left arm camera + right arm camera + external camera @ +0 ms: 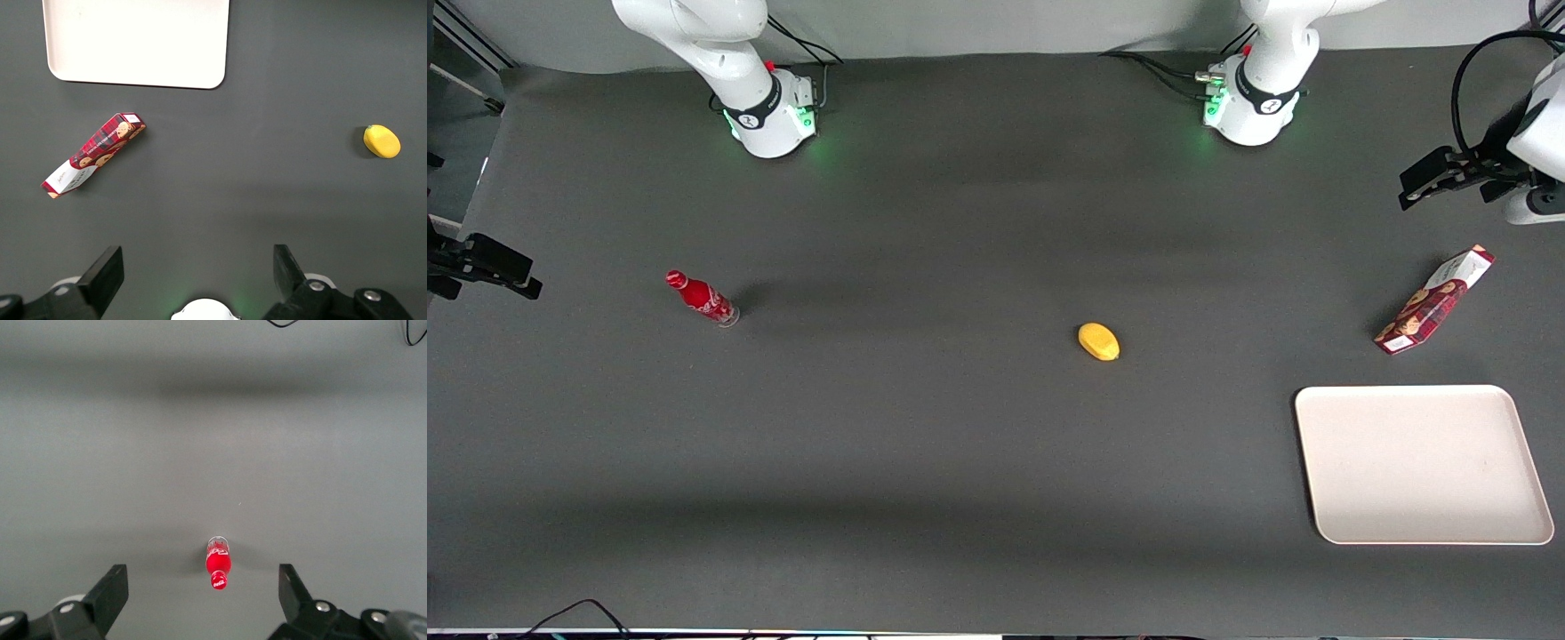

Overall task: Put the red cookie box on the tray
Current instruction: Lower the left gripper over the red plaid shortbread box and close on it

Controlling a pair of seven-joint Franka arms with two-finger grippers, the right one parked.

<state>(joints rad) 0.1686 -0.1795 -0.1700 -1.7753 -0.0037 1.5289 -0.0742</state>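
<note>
- The end effector [1427,187] hangs high above the table's [960,462] working-arm end, up by the edge where the arm bases stand, and it grips nothing.
- In the wrist view its fingers [103,273] are spread wide, with only bare table between them, so it looks ready for a grab.
- The red cookie box [1434,301] lies flat on the table and skewed to the table's edges, nearer the front camera than the end effector.
- Its white label end points toward the arm bases, so I'd say the wrist must turn to close across the slim width.
- The tray [1423,462] sits in the table corner at the working arm's end, nearest the front camera; it is bare, close to the box but apart from it.
- That makes for a short carry, and the tray is far bigger than the box, so the drop should be forgiving.
- A yellow fruit [1098,341] rests mid-table and a red bottle [702,298] stands toward the parked arm's end, both well clear of the route.
- My call: the approach has hardly begun.
</note>
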